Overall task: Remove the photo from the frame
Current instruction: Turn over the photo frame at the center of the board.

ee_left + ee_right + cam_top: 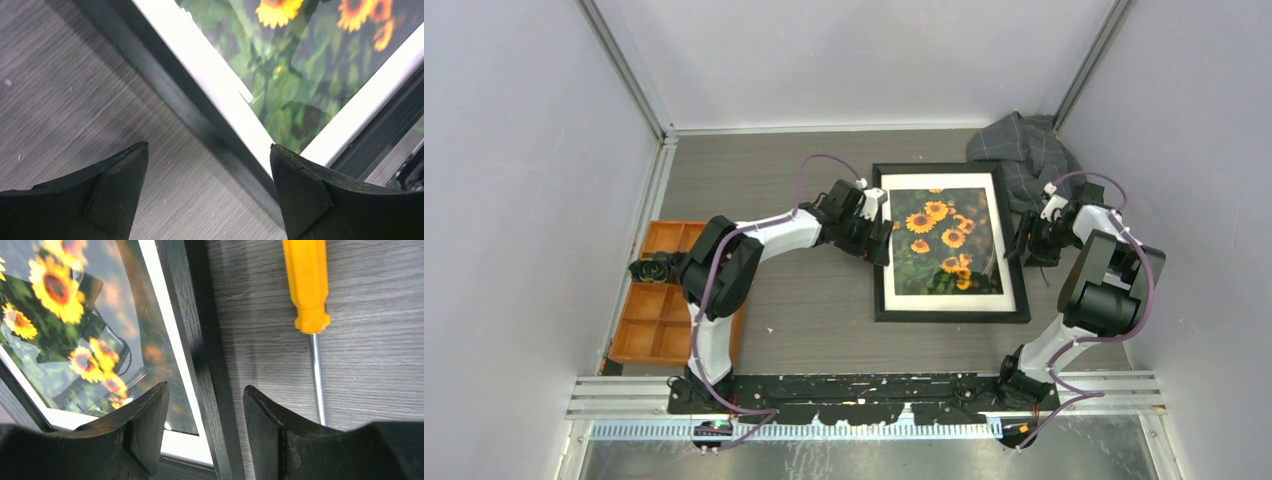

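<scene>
Frame (951,313) lies flat and face up, mid-surface. Photo (944,240) sits inside it, behind the mat. Left pincer (209,147) is spread wide astride the left rail, pinching nothing. Right pincer (206,390) is parted astride the right rail, not clamping. The rails run near-to-far, one at each arm, equally close. Judgement: the back faces down, so the frame needs flipping first. Screwdriver (306,285) lies just right of the frame.

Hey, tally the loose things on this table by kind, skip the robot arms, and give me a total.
Picture frame: 1
Sunflower photo: 1
Orange compartment tray: 1
Grey cloth: 1
Yellow-handled screwdriver: 1
Dark item at the tray, kind unclear: 1
Total: 6
</scene>
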Robot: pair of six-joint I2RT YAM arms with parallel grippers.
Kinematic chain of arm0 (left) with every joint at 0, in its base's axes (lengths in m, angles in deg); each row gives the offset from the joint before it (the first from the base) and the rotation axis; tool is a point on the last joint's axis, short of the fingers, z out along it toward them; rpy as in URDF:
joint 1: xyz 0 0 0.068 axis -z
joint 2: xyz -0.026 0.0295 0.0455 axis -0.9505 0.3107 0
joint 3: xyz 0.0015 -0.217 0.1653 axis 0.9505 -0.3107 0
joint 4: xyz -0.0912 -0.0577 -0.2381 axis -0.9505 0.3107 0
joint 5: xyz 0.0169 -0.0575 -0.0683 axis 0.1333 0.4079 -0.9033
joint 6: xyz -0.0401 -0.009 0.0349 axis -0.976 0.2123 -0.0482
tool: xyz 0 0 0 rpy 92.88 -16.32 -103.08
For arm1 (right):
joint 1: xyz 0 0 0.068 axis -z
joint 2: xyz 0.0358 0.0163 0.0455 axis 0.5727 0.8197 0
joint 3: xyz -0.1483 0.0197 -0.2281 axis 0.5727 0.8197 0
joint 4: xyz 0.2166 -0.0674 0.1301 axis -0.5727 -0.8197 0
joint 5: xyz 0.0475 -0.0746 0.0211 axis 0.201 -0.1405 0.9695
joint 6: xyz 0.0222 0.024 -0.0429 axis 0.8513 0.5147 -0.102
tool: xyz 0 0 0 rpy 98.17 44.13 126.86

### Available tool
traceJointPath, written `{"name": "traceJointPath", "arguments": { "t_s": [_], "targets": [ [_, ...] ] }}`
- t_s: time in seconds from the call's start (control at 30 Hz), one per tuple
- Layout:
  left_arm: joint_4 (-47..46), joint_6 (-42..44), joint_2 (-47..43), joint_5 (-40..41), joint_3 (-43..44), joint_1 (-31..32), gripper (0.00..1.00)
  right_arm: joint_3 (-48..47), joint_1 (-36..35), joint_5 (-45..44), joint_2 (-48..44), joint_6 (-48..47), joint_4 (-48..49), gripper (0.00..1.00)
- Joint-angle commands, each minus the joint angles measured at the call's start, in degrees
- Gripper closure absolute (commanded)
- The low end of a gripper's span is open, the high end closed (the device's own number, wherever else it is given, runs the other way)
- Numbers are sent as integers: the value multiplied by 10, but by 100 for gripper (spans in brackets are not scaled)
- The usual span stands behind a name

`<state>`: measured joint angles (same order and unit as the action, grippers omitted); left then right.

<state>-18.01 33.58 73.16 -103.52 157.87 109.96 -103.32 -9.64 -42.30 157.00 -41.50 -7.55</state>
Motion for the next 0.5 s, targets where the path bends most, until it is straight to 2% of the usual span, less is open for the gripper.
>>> {"name": "traceJointPath", "arguments": {
  "t_s": [0.0,0.13,0.47],
  "targets": [
    [-11,-41,37,-20,28,5,6,-20,0,-16,-22,12,14,39],
    [-7,-47,51,-17,45,13,6,-11,-12,-24,-19,19,35,39],
    [19,-65,93,-4,69,31,33,-11,-47,-69,0,32,70,39]
  ]
}}
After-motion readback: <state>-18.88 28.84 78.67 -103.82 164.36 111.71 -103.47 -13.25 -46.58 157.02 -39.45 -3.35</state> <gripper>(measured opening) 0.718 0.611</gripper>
